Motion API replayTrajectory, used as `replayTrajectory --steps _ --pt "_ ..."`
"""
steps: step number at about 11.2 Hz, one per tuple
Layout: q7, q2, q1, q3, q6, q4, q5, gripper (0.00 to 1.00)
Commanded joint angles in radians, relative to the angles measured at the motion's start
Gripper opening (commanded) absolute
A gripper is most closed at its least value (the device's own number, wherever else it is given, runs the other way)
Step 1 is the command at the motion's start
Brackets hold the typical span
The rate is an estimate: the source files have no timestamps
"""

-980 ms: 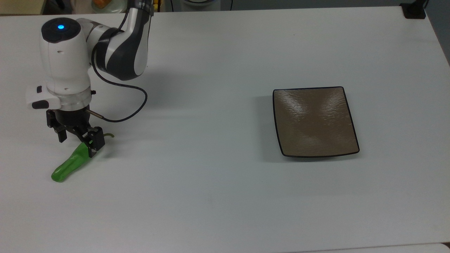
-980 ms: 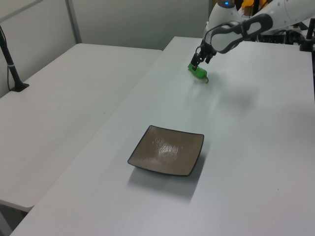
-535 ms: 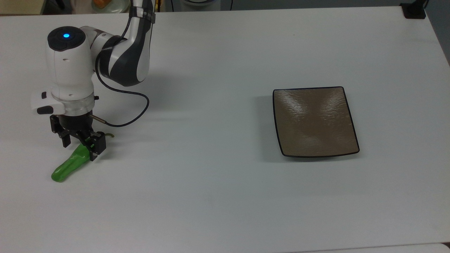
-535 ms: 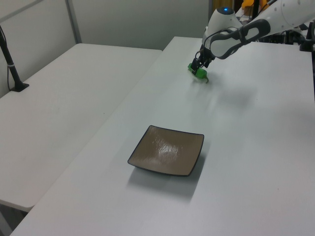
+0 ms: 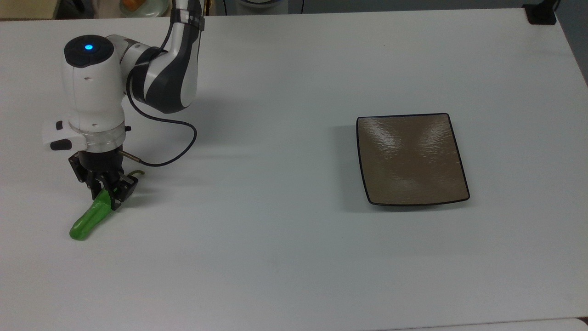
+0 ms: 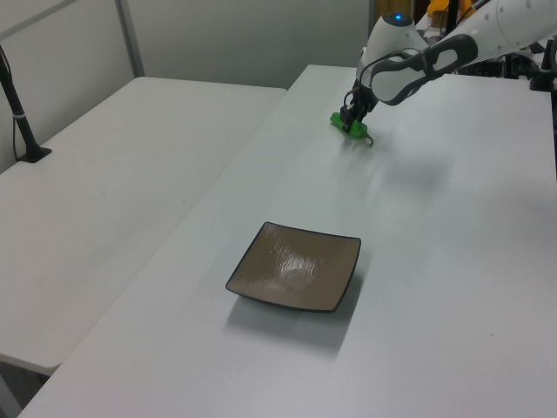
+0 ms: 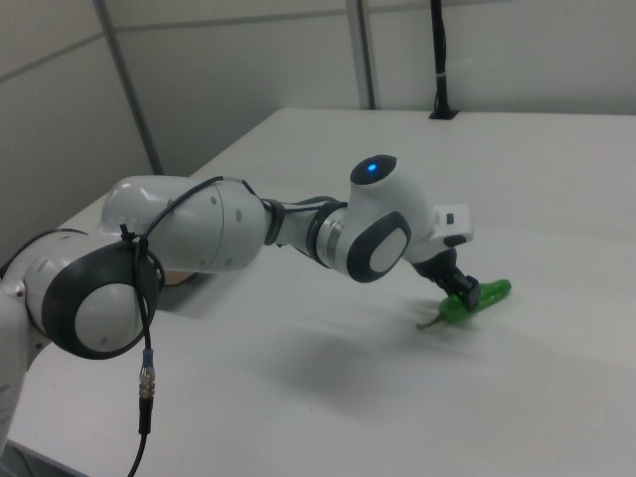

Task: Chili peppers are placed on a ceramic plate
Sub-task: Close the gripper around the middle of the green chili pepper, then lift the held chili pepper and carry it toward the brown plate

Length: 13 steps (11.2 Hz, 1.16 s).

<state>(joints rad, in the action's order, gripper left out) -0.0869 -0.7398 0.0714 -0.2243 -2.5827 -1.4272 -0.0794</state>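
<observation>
Pepper [image 5: 90,218] first: the green chili is lying on the white table [image 5: 285,257] near the top view's left edge, and the gripper [image 5: 109,192] is pinching its stem end, fingers drawn in tight against the green flesh, while the curved stem [image 5: 136,173] is poking out just beside them. The robot arm [image 5: 94,96] is reaching in to it at a slant. The brown square plate [image 5: 411,158] is sitting bare and well apart, over toward the top view's right.
</observation>
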Motion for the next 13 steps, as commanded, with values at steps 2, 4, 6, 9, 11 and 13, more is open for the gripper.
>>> replayTrajectory --steps 2,4,6,9,11,13 --pt "-0.01 0.103 -0.025 -0.014 0.112 -0.053 -0.02 0.02" --pt "-0.01 0.183 -0.042 -0.007 0.275 -0.055 -0.023 0.01" --pt "-0.007 0.259 -0.082 -0.004 0.416 -0.055 -0.023 0.01" --pt "-0.005 0.368 -0.168 -0.003 0.568 -0.074 -0.023 0.02" --pt "-0.005 0.442 -0.232 0.0 0.657 -0.101 -0.025 0.02" --pt "-0.001 0.487 -0.287 0.014 0.719 -0.102 -0.046 0.02"
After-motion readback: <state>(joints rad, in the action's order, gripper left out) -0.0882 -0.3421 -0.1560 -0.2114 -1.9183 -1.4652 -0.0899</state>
